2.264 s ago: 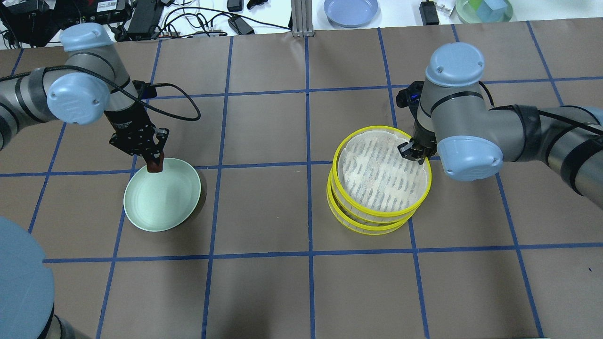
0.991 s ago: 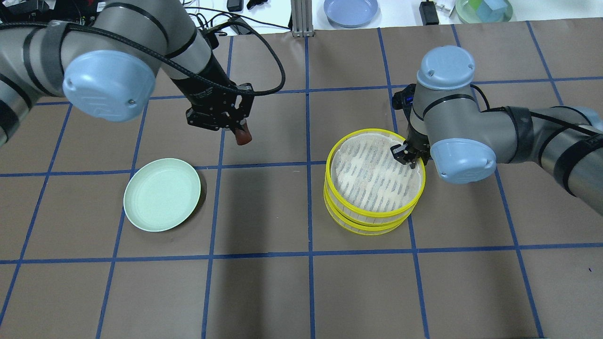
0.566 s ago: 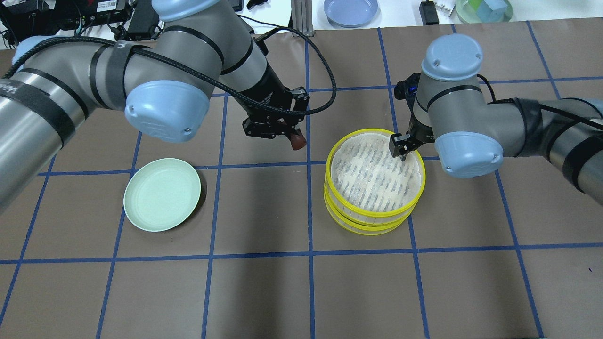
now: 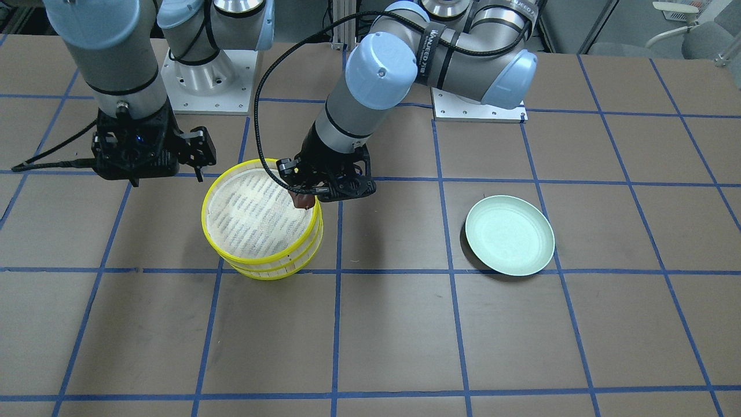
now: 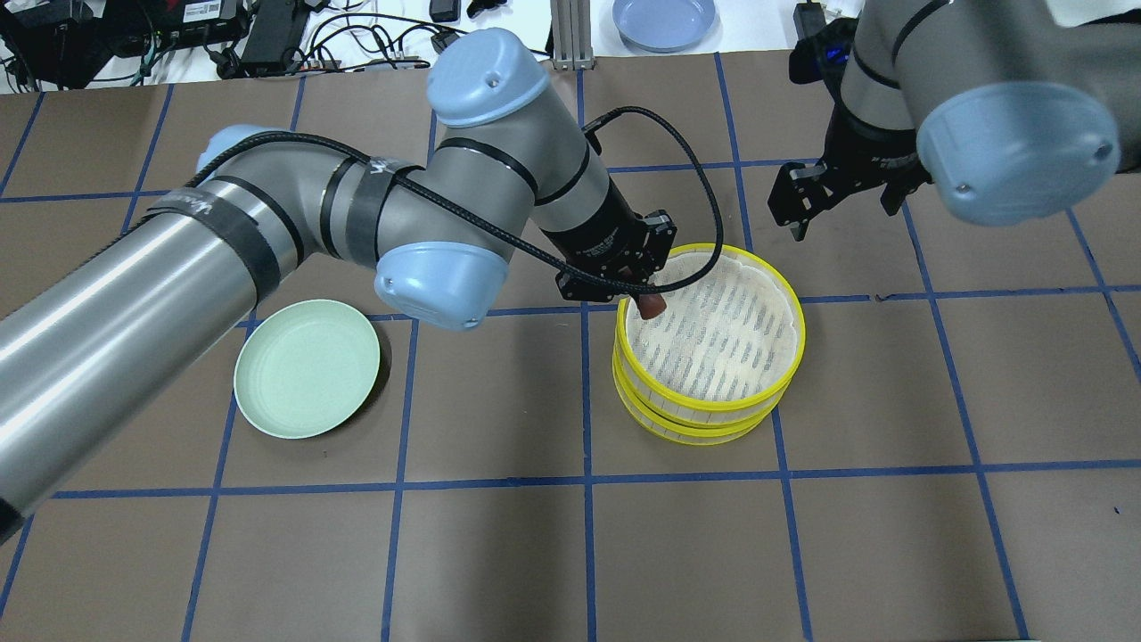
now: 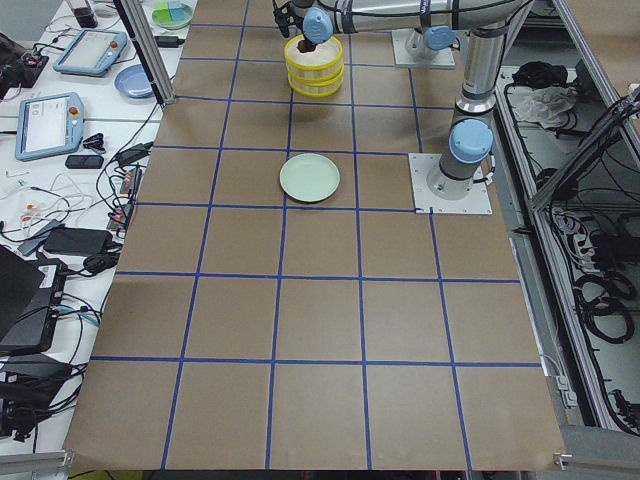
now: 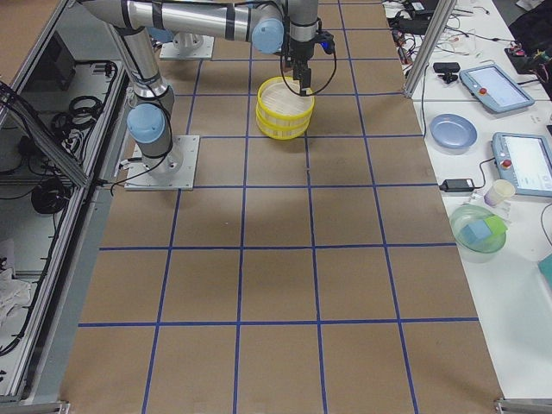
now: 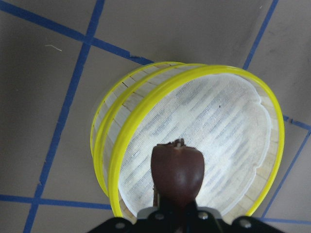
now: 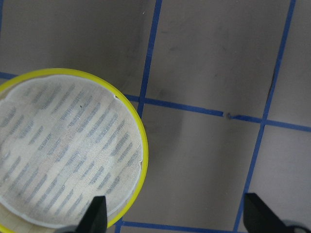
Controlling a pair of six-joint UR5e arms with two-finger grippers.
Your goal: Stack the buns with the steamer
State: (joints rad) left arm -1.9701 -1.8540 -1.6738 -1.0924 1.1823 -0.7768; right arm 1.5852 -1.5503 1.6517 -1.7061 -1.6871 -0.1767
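My left gripper (image 5: pixel 649 299) is shut on the dark reddish-brown bun (image 5: pixel 652 307), held just above the near-left rim of the steamer (image 5: pixel 724 343). The steamer is a stack of yellow-rimmed tiers with a bare white cloth liner on top. The bun also shows in the front view (image 4: pixel 303 201) and in the left wrist view (image 8: pixel 177 172), over the cloth (image 8: pixel 218 121). My right gripper (image 5: pixel 842 214) is open and empty, raised beyond the steamer's far right side; its wrist view shows its spread fingertips (image 9: pixel 97 216). The cream-white bun is out of view.
The empty mint-green plate (image 5: pixel 307 368) lies left of the steamer, about two grid squares away. A blue plate (image 5: pixel 664 20), a green bowl with blocks (image 5: pixel 916 18), cables and a metal post (image 5: pixel 570 36) sit along the far table edge.
My left arm has carried the brown bun from the plate rightward to over the steamer's rim. My right gripper has left the steamer's far rim and moved up and away.
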